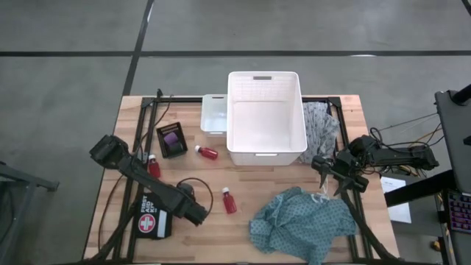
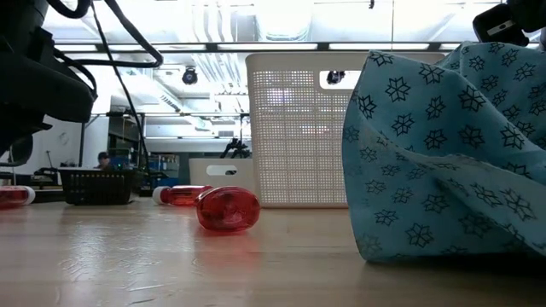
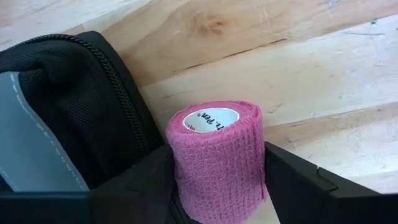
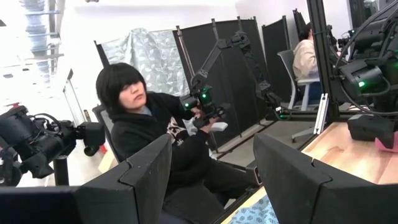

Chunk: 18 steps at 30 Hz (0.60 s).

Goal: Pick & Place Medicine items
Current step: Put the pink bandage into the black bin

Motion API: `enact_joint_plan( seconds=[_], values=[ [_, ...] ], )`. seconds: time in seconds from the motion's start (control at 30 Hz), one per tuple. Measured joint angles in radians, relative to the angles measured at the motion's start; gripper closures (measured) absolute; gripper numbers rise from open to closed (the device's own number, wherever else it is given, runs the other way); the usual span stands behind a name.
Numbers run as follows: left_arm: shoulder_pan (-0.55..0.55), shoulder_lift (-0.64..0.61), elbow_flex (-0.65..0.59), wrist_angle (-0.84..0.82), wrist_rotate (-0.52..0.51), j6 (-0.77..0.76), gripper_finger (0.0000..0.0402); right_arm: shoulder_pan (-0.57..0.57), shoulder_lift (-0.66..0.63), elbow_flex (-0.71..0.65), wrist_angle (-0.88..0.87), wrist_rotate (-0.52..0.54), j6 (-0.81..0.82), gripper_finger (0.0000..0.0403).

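A pink bandage roll (image 3: 217,155) stands on end next to a black zip pouch (image 3: 68,124), with my left gripper (image 3: 214,186) shut on it. In the high view this gripper (image 1: 195,213) hangs over the pouch (image 1: 151,221) at the near left and hides the roll. Three red bottles with white caps (image 1: 207,152) (image 1: 229,200) (image 1: 153,165) lie on their sides on the wooden table. A purple piece sits in a black box (image 1: 171,140). My right gripper (image 1: 331,173) waits at the right, open (image 4: 211,168) and facing into the room. My left gripper pinches the pink roll's curved wall (image 3: 255,162) between its two fingers (image 3: 298,186), one on each side. The fingers come from above, pointing down along the roll's axis. The roll is upright, its white core facing up; its lower end is hidden.
A tall white basket (image 1: 265,118) stands at the far middle with a small white tub (image 1: 213,114) on its left. A grey patterned cloth (image 1: 320,125) lies at its right, and a teal patterned cloth (image 1: 302,224) is heaped at the near right. A person sits beyond the table.
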Motion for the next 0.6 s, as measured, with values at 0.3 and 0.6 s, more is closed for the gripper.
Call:
enact_joint_plan(
  seconds=[0.3,0.6],
  values=[
    [0.051,-0.102,0.029,0.003,-0.026,0.133,0.0176,0.000,0.000,0.000,0.000,0.000,0.000,0.0179],
    [0.123,-0.271,0.024,0.008,-0.189,0.522,0.0176,0.000,0.000,0.000,0.000,0.000,0.000,0.0179]
  ],
)
